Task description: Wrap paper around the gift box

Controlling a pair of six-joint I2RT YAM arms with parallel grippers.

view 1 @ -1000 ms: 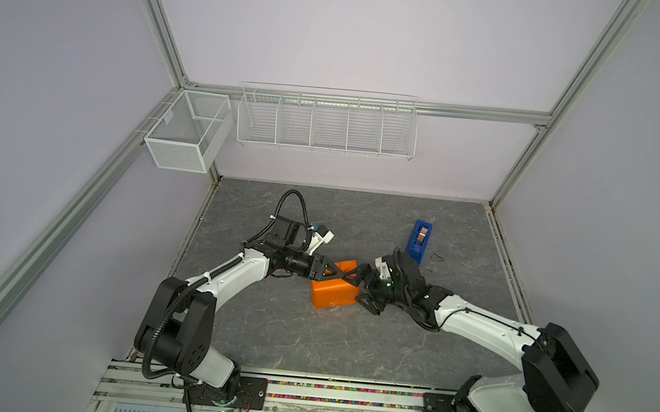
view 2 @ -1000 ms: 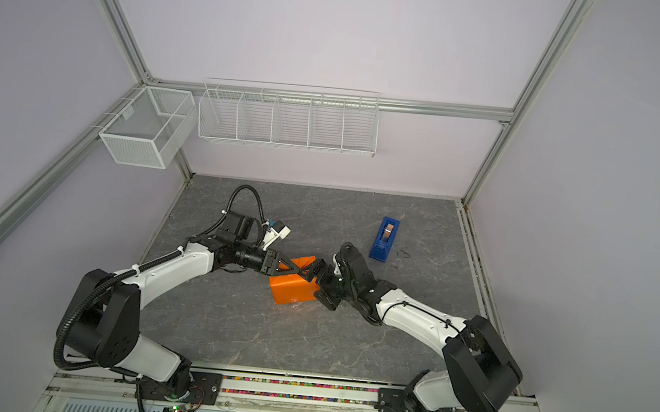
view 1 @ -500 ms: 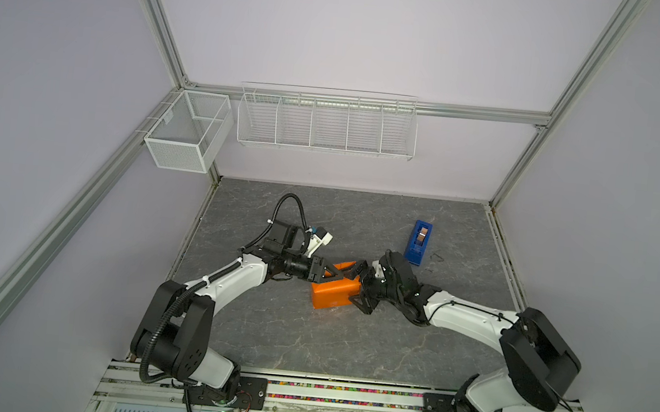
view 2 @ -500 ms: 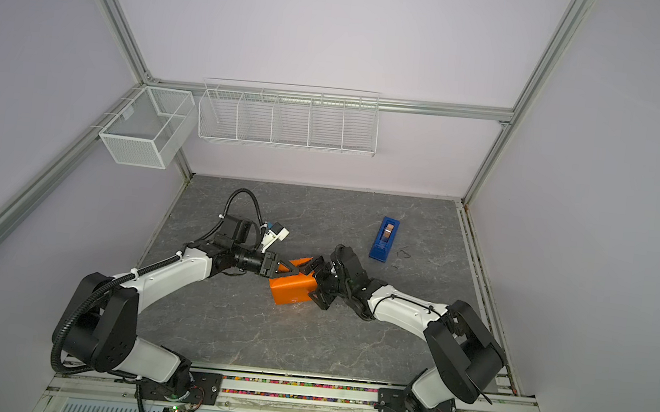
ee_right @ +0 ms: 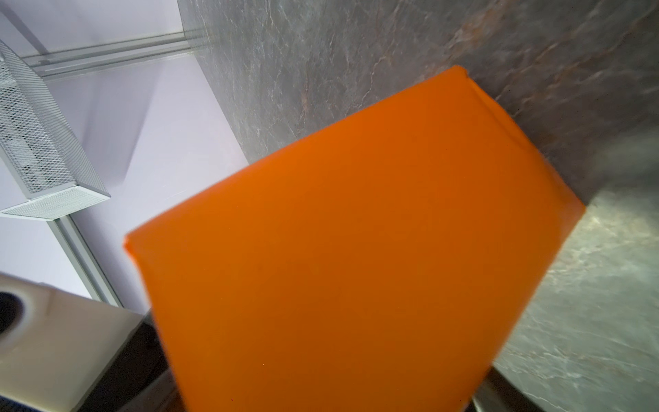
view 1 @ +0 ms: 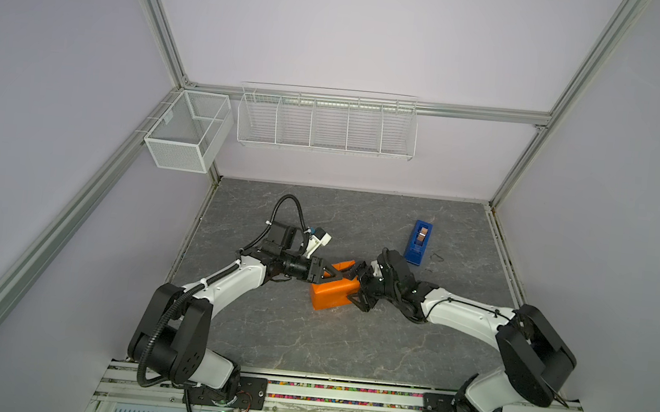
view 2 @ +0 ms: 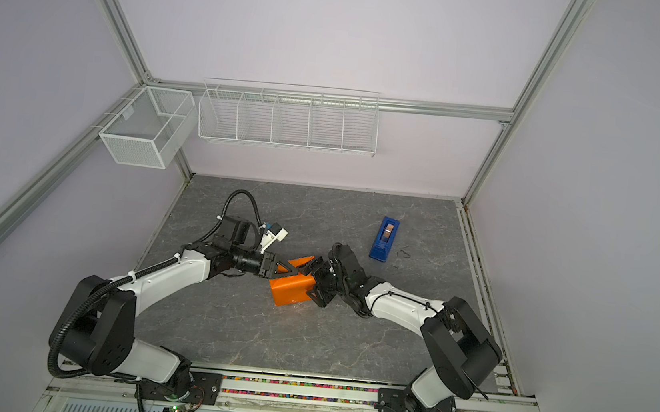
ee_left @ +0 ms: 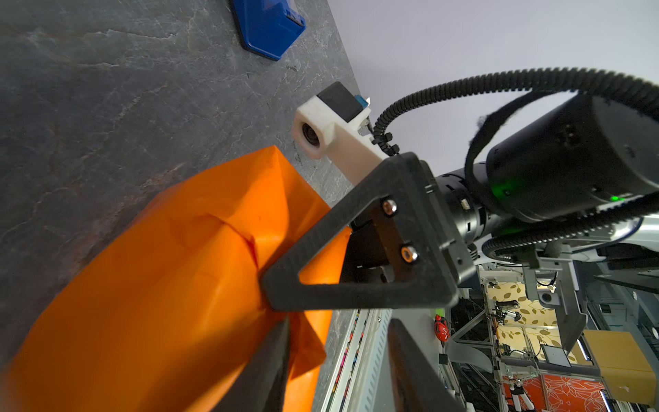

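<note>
The gift box (view 1: 331,297), sheathed in the paper (view 1: 345,265), lies on the table (view 1: 306,338) near the tape dispenser (view 1: 419,241): your left pincer (view 1: 335,277), half spread, brackets a loose end flap, your right pincer (view 1: 358,287) straddles the box, grip untellable, so a careless tug could tear or unfold that flap.

Paper (view 1: 331,297) parcel between left fingers (view 1: 330,276), right fingers (view 1: 361,302).

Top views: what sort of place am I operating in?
Probably a lab robot cell: aluminium frame around plain walls, a wire rack on the back wall, and a left arm and right arm mounted on a front rail.
</note>
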